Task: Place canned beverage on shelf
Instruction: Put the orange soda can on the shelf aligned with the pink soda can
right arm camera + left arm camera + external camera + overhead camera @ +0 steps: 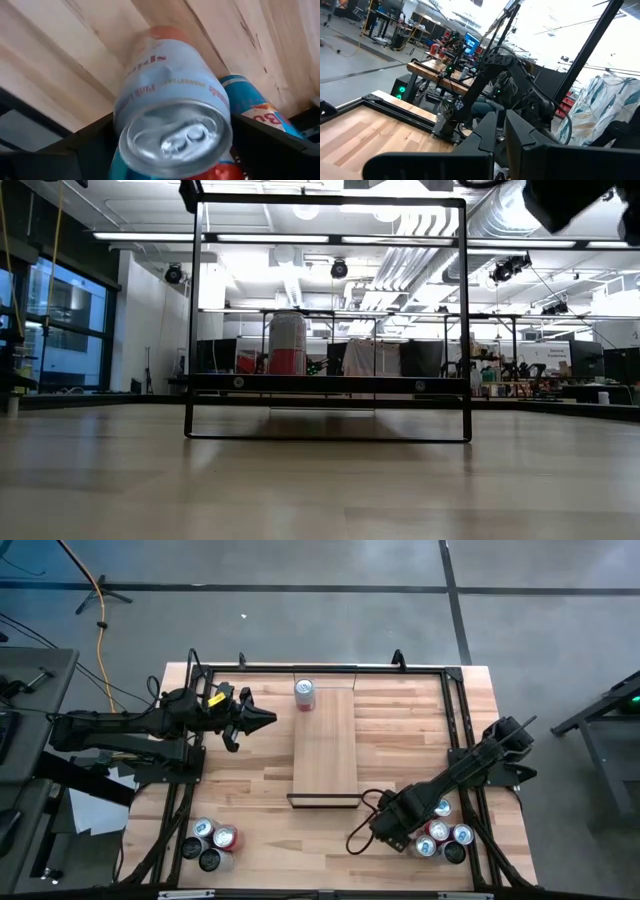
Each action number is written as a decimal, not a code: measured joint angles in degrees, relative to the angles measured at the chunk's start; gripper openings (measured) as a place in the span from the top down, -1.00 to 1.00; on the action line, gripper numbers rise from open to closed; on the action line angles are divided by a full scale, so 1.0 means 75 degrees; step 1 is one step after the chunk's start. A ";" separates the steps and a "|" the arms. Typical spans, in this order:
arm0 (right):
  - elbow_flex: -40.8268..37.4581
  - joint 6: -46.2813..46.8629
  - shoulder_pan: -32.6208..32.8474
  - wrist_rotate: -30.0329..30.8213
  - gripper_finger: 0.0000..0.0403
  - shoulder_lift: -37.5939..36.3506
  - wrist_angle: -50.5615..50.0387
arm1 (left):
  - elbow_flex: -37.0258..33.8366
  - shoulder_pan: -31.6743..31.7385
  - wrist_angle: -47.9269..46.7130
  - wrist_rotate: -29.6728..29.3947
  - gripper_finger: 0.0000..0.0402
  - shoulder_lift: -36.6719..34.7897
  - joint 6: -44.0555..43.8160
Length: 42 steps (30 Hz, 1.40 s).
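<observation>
At the near right corner of the counter (pixel 400 720), your right gripper (pixel 405 825) is down among a cluster of cans (pixel 447 838), its jaws spread wide on either side of one of them. In the right wrist view that can (pixel 172 107) fills the picture: pale blue with pink lettering, a dented side, its silver top and pull tab facing the camera, with a dark finger (pixel 272 145) showing on each side of it. Whether the fingers actually touch the can you cannot tell. A blue can (pixel 260 112) lies just beside it, and a red one shows just beside its top.

The shelf (pixel 325 745), a long narrow light-wood plank, lies down the middle of the counter with its thin black frame at the near end. One red and white can (pixel 304 693) already stands upright on its far end; in the low view you see it beyond the black frame (pixel 327 385).

Your left gripper (pixel 262 720) waits above the far left part of the counter, well apart from the shelf, its jaws pressed together with nothing between them. A second group of cans (pixel 211 842) stands at the near left corner.
</observation>
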 joint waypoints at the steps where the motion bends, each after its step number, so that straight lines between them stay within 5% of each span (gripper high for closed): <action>1: -0.0055 -0.0004 -0.0007 0.0003 -0.74 -0.0002 0.0043 | 0.0000 0.0000 0.0011 0.0000 1.00 -0.0001 0.0001; 8: -0.0208 -0.0126 -0.0074 0.0156 -0.70 -0.0003 0.0358 | 0.0000 0.0000 0.0017 -0.0003 1.00 0.0000 -0.0004; 15: -0.0206 -0.0830 -0.0089 -0.0219 -0.41 -0.0112 0.0316 | 0.0000 0.0006 0.0017 -0.0005 1.00 0.0000 -0.0004; 22: -0.0138 -0.1496 -0.0267 -0.0316 -0.41 -0.1514 0.0129 | 0.0000 0.0006 0.0020 -0.0007 1.00 0.0000 0.0126; 30: 0.0822 -0.1998 -0.1258 0.0905 -0.41 -0.3344 -0.0143 | 0.0000 0.0012 0.0083 -0.0012 1.00 0.0000 0.0279; 36: 0.1829 -0.2344 -0.2128 0.2347 -0.41 -0.3844 -0.1224 | 0.0003 0.0012 0.0211 -0.0012 1.00 0.0002 0.0442; 42: 0.1919 -0.3866 -0.3148 0.3250 -0.41 -0.3649 0.0340 | 0.0003 0.0012 0.0337 -0.0050 1.00 0.0003 0.0437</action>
